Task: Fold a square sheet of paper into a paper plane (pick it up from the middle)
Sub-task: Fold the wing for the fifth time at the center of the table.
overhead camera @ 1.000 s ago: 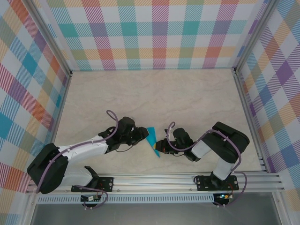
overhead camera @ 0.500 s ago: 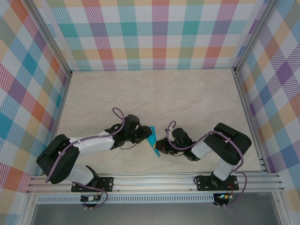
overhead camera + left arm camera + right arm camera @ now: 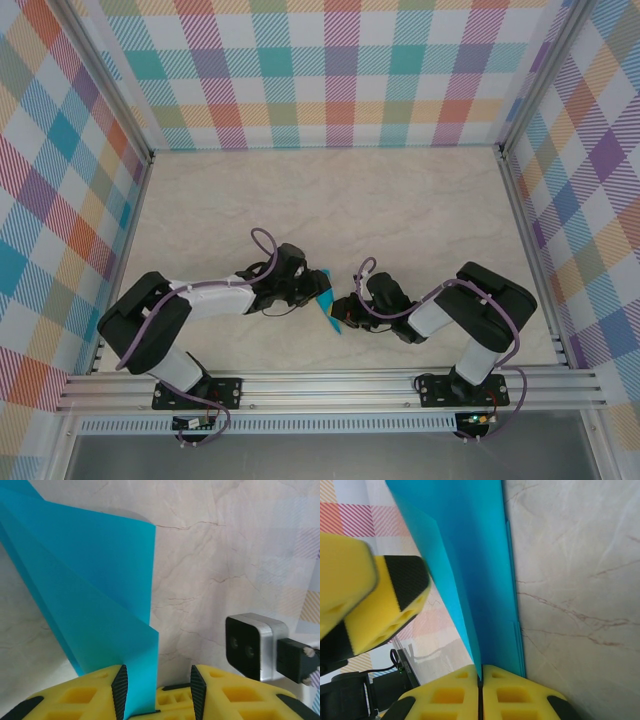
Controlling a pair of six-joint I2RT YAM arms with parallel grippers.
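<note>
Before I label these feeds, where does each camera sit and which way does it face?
Top external: above and behind the bases, looking down at the pale marble-look table; left arm and right arm show.
Left wrist: looks along the open left gripper at the narrow teal-blue folded paper plane.
Right wrist: looks along the right gripper, shut on it.
All three share the plane.
</note>
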